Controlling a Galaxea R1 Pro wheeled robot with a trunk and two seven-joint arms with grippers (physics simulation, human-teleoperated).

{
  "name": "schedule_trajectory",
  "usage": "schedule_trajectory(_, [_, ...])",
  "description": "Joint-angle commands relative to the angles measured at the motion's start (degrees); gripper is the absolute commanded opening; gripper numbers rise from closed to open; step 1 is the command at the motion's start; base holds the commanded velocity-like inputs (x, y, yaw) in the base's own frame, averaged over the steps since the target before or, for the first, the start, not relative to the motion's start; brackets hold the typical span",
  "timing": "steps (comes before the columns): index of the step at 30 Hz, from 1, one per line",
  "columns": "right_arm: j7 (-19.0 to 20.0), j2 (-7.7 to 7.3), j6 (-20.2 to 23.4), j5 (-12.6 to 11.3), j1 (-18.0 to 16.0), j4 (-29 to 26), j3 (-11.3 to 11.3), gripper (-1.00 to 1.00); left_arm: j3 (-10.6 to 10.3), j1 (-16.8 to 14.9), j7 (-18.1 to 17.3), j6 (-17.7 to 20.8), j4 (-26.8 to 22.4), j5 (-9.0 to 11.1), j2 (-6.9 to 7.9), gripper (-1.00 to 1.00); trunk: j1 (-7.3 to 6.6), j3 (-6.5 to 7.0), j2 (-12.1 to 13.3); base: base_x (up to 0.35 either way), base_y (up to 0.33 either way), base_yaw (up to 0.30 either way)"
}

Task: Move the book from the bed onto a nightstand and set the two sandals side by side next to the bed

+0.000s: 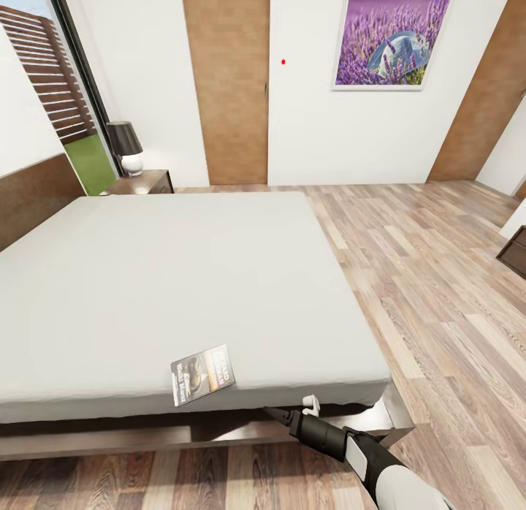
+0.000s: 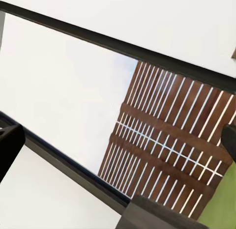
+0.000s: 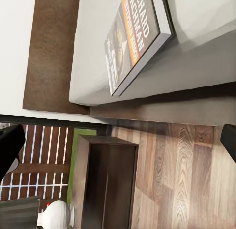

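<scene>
Near the bed's point(image 1: 146, 276) front edge lies the book point(image 1: 203, 375) — right gripper point(image 1: 292, 415) below, jaws spread wide.

The right gripper point(image 1: 281, 416) hangs low beside the bed point(image 1: 183, 291) frame, its jaws wide open. The book point(image 1: 203, 375) lies flat at the mattress edge, just up and left of it. A nightstand point(image 1: 142, 182) with a lamp point(image 1: 126, 146) stands far beyond.

Bed point(image 1: 146, 276): book point(image 1: 203, 375) flat at near mattress edge.
</scene>
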Motion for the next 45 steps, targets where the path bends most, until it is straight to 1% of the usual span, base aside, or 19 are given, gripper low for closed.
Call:
schedule_trajectory(1, [0.27, 0.06, 0.60, 0.41, -0.03, -0.16, -0.49, 1.00, -0.49, -0.05, 0.39, 0.61, -0.03, 0.59, 0.09, 1.00, 0.00, -0.05, -0.03, 0.000, 0.000, 0.000])
schedule_trajectory(20, [0.23, 0.06, 0.44, 0.49, -0.03, -0.16, -0.50, 1.00, -0.73, 0.24, 0.39, 0.71, 0.36, 0.38, 0.01, 1.00, 0.00, -0.05, -0.03, 0.000, 0.000, 0.000])
schedule_trajectory(23, [0.25, 0.06, 0.43, 0.49, -0.03, -0.16, -0.50, 1.00, -0.84, 0.25, 0.39, 0.71, 0.36, 0.39, -0.54, 1.00, 0.00, -0.05, -0.03, 0.016, 0.000, 0.000])
schedule_trajectory(27, [0.26, 0.06, 0.42, 0.50, -0.03, -0.16, -0.50, 1.00, -1.65, 0.24, 0.39, 0.71, 0.37, 0.39, -1.13, 1.00, 0.00, -0.05, -0.03, 0.020, 0.000, 0.000])
schedule_trajectory(32, [0.27, 0.06, 0.42, 0.50, -0.03, -0.16, -0.50, 1.00, -4.26, 0.22, 0.39, 0.71, 0.37, 0.44, -1.60, 1.00, 0.00, -0.05, -0.03, 0.009, 0.007, 0.000])
schedule_trajectory(35, [0.27, 0.06, 0.41, 0.50, -0.03, -0.16, -0.50, 1.00, -5.31, 0.18, 0.39, 0.71, 0.33, 0.46, -1.72, 1.00, 0.00, -0.05, -0.03, 0.003, 0.089, 0.000])
schedule_trajectory(39, [0.27, 0.06, 0.41, 0.50, -0.03, -0.16, -0.50, 1.00, -5.95, 0.16, 0.39, 0.71, 0.30, 0.47, -1.79, 1.00, 0.00, -0.05, -0.03, 0.002, 0.174, 0.000])
schedule_trajectory(45, [0.27, 0.06, 0.41, 0.50, -0.03, -0.16, -0.50, 1.00, -6.39, 0.17, 0.39, 0.71, 0.35, 0.48, -1.87, 1.00, 0.00, -0.05, -0.03, 0.001, 0.092, 0.000])
